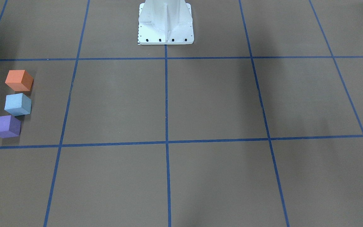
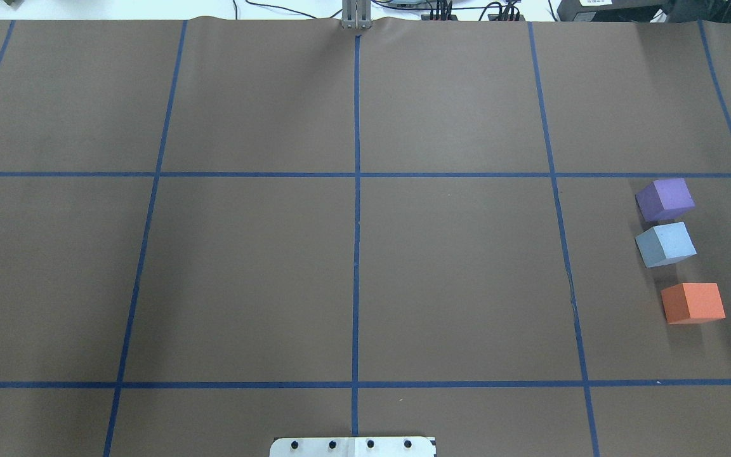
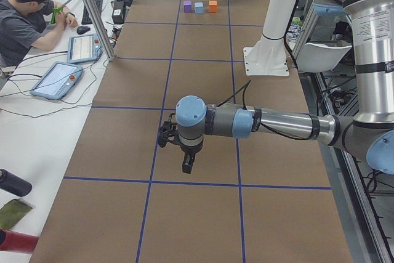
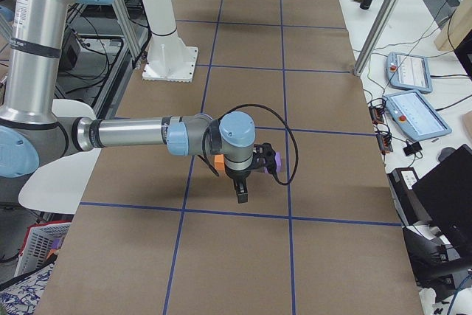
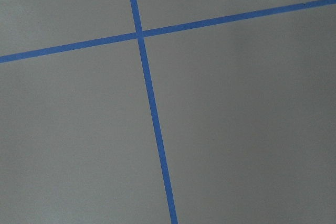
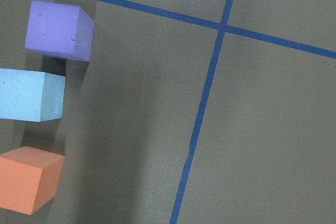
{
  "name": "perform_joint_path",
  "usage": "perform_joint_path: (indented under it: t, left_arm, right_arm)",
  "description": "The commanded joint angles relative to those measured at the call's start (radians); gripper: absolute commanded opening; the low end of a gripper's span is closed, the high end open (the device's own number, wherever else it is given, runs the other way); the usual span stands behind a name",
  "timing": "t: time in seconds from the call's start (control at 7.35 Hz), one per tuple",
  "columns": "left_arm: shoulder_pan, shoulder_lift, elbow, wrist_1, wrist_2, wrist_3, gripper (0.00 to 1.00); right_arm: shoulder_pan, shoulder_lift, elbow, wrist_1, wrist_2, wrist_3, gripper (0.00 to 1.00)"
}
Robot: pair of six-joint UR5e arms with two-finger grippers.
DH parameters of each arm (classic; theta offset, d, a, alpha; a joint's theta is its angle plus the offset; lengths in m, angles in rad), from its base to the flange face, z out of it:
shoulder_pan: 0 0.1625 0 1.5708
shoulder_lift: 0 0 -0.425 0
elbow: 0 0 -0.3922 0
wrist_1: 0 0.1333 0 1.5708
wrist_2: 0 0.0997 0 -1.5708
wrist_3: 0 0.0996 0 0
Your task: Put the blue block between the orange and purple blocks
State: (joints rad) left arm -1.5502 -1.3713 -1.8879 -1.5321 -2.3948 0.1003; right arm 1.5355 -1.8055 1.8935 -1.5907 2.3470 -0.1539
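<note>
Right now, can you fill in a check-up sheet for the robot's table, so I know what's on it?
Surface: brown paper lying flat, marked with a blue tape grid.
Job's things: the blue block sits in a row between the purple block and the orange block, nearer the purple one. The job looks done.
Clutter: nothing seen.
Grippers: the left gripper and right gripper hang above the table. Whether they are open or shut cannot be told.
Cables: a black cable loops at the right wrist, and there are more wires beyond the far edge.
Surroundings: a white pedestal, and an operator seated at a side desk with tablets.
</note>
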Motion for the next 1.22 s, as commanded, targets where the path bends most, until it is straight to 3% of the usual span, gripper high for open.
perform_joint_path:
  t: [0.0,1.09]
  left_arm:
    - [-0.001,-0.011,-0.002,0.003,0.003,0.005,1.00]
    - [-0.041,-0.025,0.000,-0.006,-0.011,0.007,1.00]
  right_arm:
    - [0.000,0.000,0.001,0.000,0.000,0.002,1.00]
    - [0.000,0.000,-0.001,0.003,-0.002,0.010,1.00]
